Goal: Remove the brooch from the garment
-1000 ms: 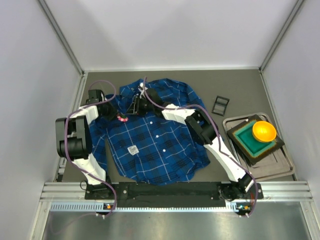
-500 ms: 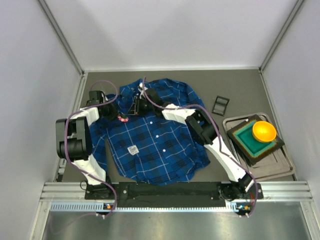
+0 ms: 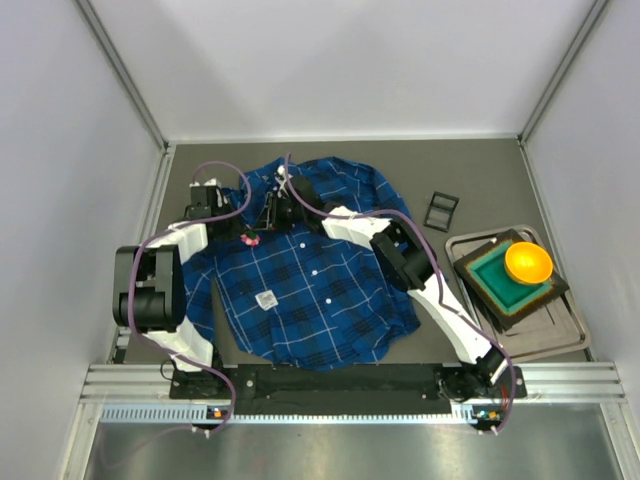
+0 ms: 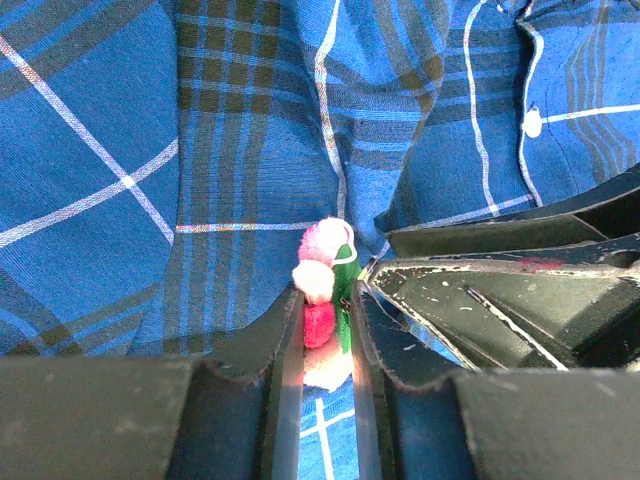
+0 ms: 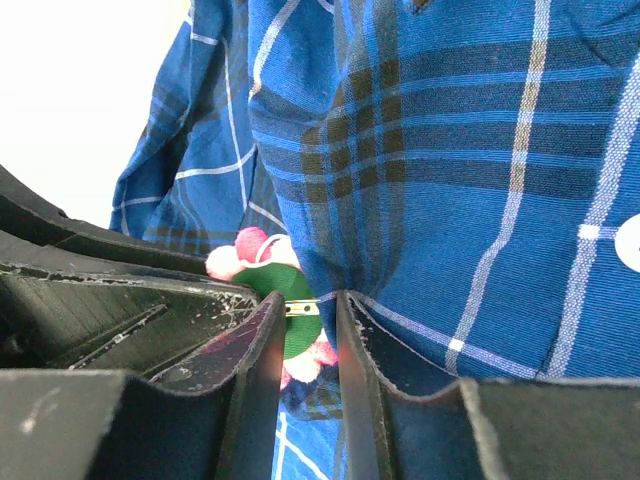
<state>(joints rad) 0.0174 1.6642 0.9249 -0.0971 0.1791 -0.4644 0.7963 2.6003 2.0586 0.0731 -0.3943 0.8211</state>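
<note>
left end effector (image 4: 326, 298) grasps the brooch (image 4: 324, 243) by its beads; right end effector (image 5: 310, 302), opposite, grasps the garment beside the green back; garment (image 4: 200, 120) lies directly behind.

A dark grey surface (image 3: 480, 180) is forming the work area. White wall panels are enclosing it: a back wall (image 3: 340, 60), a left wall (image 3: 60, 200) and a right wall (image 3: 600, 180). Grey metal corner profiles (image 3: 120, 70) are running along the panel joints. An aluminium rail (image 3: 350, 383) is spanning the near edge, and a brushed metal sheet (image 3: 350, 450) is lying just beyond it. Even, diffuse light is falling across the enclosure.
</note>
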